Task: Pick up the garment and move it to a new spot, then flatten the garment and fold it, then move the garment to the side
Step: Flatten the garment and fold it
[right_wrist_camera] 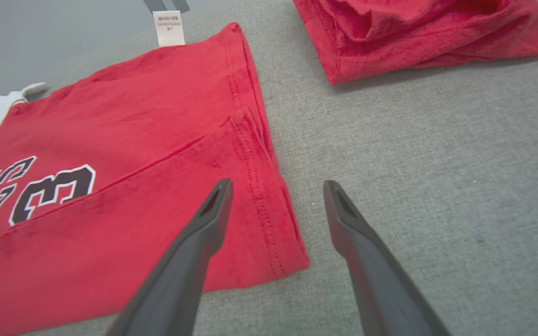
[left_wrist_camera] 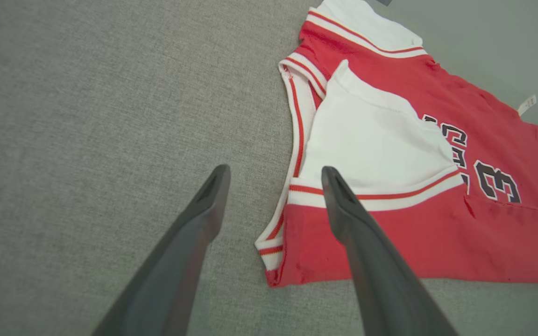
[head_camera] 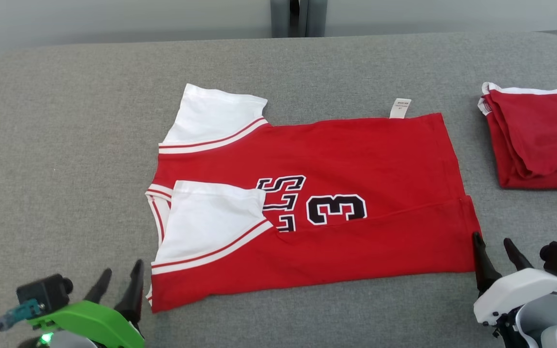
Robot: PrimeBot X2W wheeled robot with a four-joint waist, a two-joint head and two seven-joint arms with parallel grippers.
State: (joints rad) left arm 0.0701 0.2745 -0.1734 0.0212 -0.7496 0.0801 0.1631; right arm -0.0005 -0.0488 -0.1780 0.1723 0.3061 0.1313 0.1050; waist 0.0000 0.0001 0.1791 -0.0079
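Currently left fingers (head_camera: pixel 132 290), right fingers (head_camera: pixel 482 262) spread, empty, beside jersey (head_camera: pixel 356 159) near corners; wide table (head_camera: pixel 65 145) leftward.

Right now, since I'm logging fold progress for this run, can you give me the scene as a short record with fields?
garment: red jersey, flat on the grey table
fold state: near long edge folded over the front, near sleeve lying on it; far sleeve not yet folded
left gripper: open, at the jersey's near left corner, holding nothing
right gripper: open, at the near right corner, holding nothing
other item: folded red garment at the table's right, apart from the jersey
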